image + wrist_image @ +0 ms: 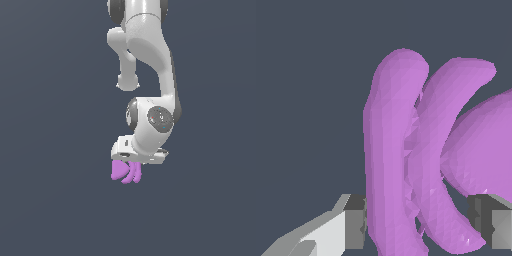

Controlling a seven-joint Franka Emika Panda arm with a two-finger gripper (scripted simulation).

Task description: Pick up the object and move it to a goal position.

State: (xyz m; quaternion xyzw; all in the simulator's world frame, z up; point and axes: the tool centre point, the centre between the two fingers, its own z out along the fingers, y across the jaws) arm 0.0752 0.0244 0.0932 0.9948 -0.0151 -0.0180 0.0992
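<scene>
Surroundings: a flat, uniform dark slate-blue field fills both views. No edge, seam, wall or horizon can be made out, so surface and background cannot be told apart.

Arm (150,55): white, glossy, with dark grey joint rings. It enters at the top of the exterior view and hangs downward, the wrist housing above the gripper.

Gripper (131,161): white body at the lower end of the arm, pointing down. In the wrist view (421,222) two fingers with dark grey pads stand on either side of the object, one finger (353,220) against the outer fin, the other (488,220) at the far side beside the cone and inner fin. The fingers are clenched on the object, grasping it.

Object (126,171): small, bright purple, directly below the gripper and touching it, slightly toward the exterior view's left of the wrist housing. In the wrist view (393,150) it shows two curved fins side by side and a rounded cone bulging beyond them. Whether it touches any surface beneath cannot be told.
</scene>
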